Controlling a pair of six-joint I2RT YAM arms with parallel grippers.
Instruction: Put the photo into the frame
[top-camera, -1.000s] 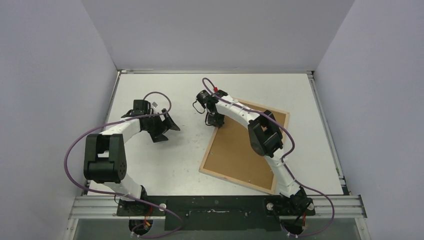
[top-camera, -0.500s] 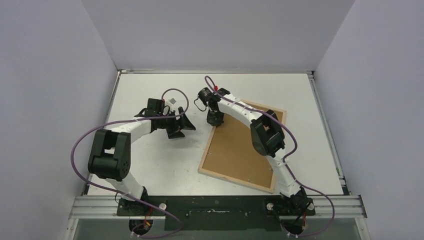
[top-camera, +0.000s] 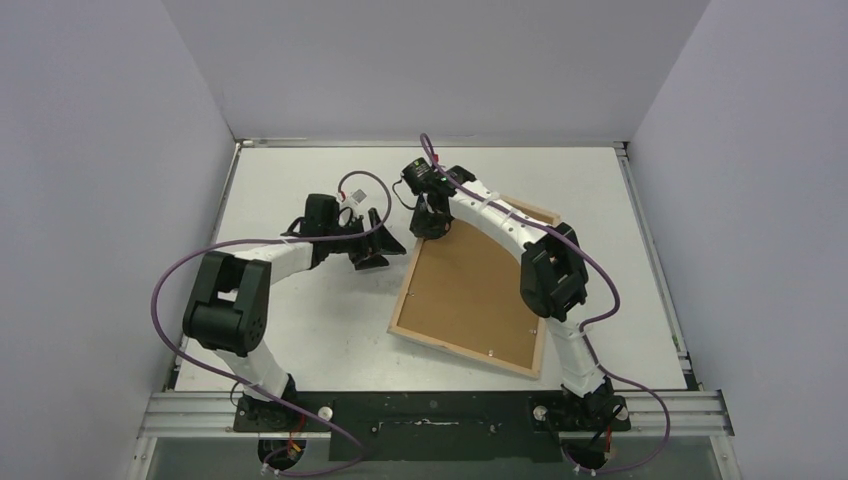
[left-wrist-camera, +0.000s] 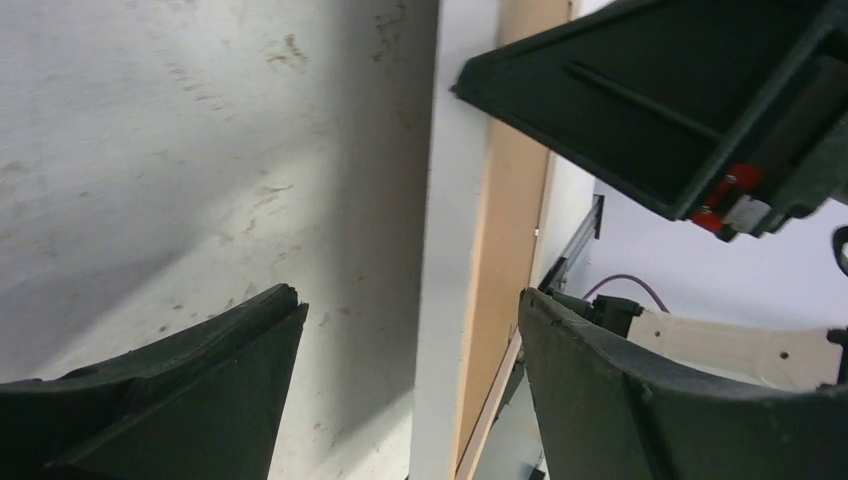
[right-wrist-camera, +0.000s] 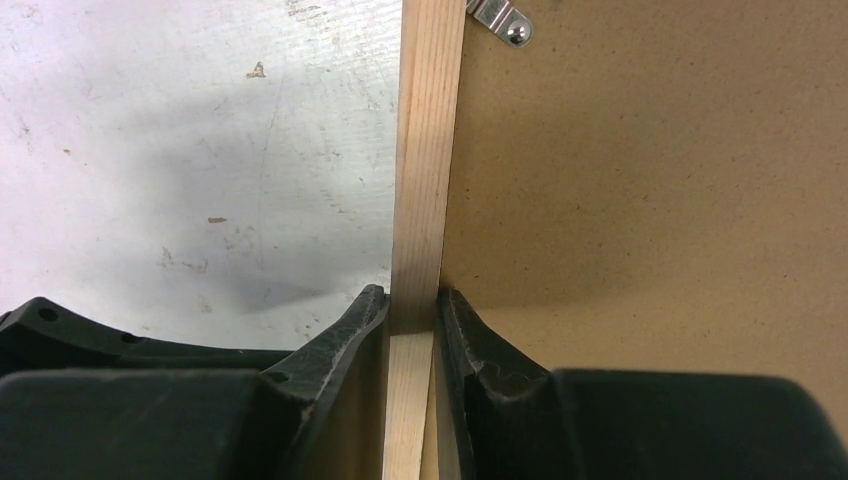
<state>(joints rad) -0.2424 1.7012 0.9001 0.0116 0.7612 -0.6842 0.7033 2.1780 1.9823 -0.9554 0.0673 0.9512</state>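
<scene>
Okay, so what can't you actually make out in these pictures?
- The photo: in no view; whether it lies under the backing board cannot be told.
- The frame front: top view, turned to the table.
- Its gripped corner: top view, under the right arm.

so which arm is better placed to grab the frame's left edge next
Left, probably: the left fingers, open, are just short of the frame's left edge, while the right fingers are clamped on its wooden rim near the far corner.
</scene>
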